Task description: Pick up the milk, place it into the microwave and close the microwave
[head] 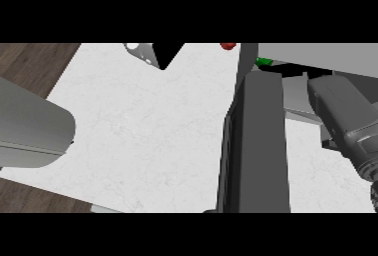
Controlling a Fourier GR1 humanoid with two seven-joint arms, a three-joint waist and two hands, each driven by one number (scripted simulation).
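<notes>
Now, open microwave door (pixel 255 150) edge-on, long axis near-to-far across counter (pixel 148 125).

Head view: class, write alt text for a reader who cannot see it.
The right forearm reaches into the microwave past its open door, seen edge-on above a white counter. The left forearm shows at the left edge.

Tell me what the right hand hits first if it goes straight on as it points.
Probably the inner wall of the microwave: the right hand is at its opening, right of the open door. Depth is unclear; a small green object also shows ahead.
</notes>
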